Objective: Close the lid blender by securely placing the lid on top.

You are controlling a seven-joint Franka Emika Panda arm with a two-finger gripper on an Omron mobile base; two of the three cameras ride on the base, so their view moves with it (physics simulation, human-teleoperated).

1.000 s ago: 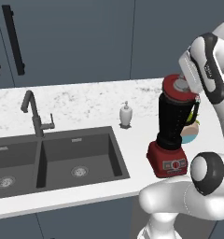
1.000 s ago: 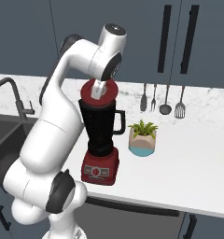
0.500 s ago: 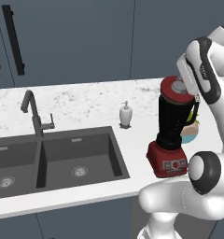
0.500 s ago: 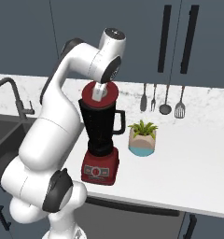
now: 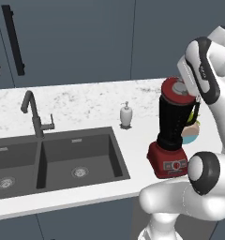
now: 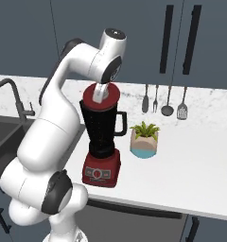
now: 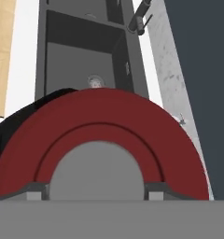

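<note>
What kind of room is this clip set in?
A rendered home kitchen: a dark double-basin sink with a grey arched faucet set in a white speckled countertop, a red-based blender with a dark jar, and metal utensils hanging on the wall.

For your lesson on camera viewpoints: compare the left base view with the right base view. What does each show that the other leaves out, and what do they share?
Left base view alone: the soap dispenser and both basins of the sink.
Right base view alone: four utensils hanging on the wall, and the whole potted plant.
Shared: the blender with the lid on its jar, the tool at the lid's knob, the faucet and the counter.
</note>
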